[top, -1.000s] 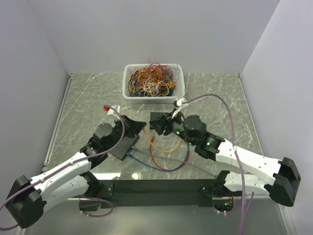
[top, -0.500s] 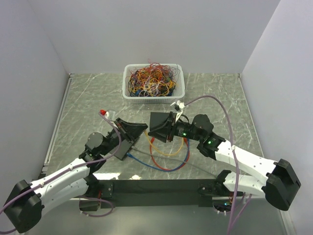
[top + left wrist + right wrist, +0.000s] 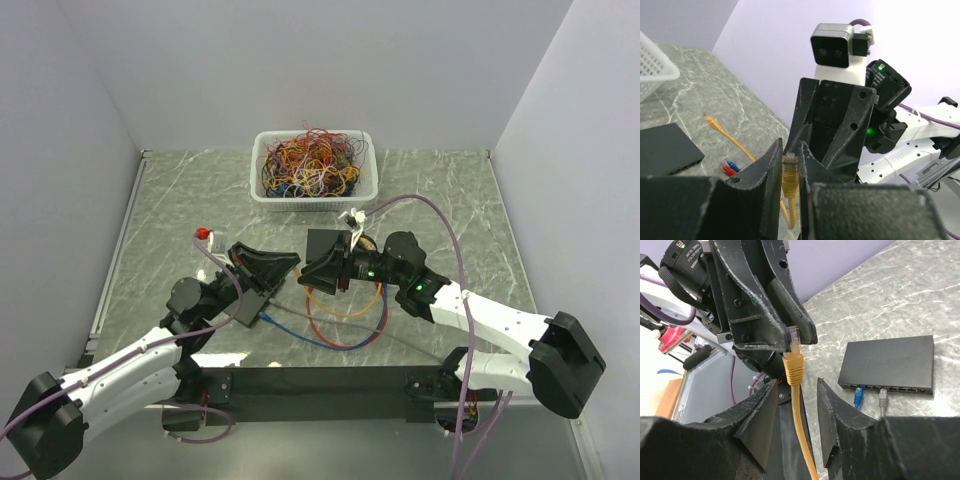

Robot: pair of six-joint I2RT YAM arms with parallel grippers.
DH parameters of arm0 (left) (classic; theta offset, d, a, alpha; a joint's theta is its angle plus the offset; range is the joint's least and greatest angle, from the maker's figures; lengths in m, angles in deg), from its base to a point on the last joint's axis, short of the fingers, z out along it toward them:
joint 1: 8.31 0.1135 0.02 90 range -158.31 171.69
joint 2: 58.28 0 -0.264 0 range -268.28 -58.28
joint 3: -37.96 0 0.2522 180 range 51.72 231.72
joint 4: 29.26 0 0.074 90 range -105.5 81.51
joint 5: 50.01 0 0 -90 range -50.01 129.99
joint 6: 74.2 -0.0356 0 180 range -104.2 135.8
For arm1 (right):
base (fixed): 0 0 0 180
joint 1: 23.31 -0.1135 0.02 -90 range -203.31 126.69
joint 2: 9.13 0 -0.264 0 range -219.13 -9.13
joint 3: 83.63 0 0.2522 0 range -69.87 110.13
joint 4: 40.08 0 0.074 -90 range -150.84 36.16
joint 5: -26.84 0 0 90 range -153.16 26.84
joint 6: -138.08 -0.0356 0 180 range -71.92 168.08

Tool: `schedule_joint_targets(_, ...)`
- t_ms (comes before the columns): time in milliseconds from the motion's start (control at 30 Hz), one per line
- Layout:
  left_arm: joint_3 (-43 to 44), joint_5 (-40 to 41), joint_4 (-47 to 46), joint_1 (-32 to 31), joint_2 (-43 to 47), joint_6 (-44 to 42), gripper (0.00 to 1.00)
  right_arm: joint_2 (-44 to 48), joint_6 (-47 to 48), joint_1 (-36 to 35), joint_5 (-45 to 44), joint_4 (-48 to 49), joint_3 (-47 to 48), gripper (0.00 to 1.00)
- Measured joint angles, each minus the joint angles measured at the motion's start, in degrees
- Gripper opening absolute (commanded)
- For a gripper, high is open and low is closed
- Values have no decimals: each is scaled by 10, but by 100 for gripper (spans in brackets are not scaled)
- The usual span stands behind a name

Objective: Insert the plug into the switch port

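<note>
Left hand [image 3: 790, 159], black and two-fingered, is clenched on the yellow network plug [image 3: 790, 167], pinching its clear head right at the fingertips [image 3: 774, 155]. Nose to nose with it, the right hand [image 3: 796, 390] is released. Its fingers [image 3: 762, 412] stand apart on either side of the thin yellow cable [image 3: 802, 440] just behind the plug's ribbed boot, and appear to touch neither. Both hands hang above the grey-green marbled desk [image 3: 450, 200].

The plug's long axis lies across the left hand's fingertips rather than along them. In both wrist views the contact end sits uppermost and the cable trails away beneath, through the right hand's gap. The flat black network switch [image 3: 890, 360] lies on the desk below and to one side of the pair, and in the top view seems nearer the left hand than the right. Its port row carries a blue plug [image 3: 858, 396] and a grey plug [image 3: 882, 399], with free ports beside them.

As held, the plug is not aimed at the port row, and a grip on its head would block insertion. The coming move likely calls for the right hand to close on the boot, freeing the contact end to be turned toward a vacant port.
</note>
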Motion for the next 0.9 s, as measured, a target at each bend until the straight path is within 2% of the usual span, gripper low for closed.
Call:
schedule_joint_targets(300,-1,-10,-20,0,-14,3,1,-4,-6,0,3,16,0,44)
schedule_joint_targets(733,-1,-12,-38,0,-20,5,1,-20,-26,0,18,41,0,31)
schedule_joint_targets(900,-2,-13,-40,0,-20,5,1,-21,-30,0,18,48,0,33)
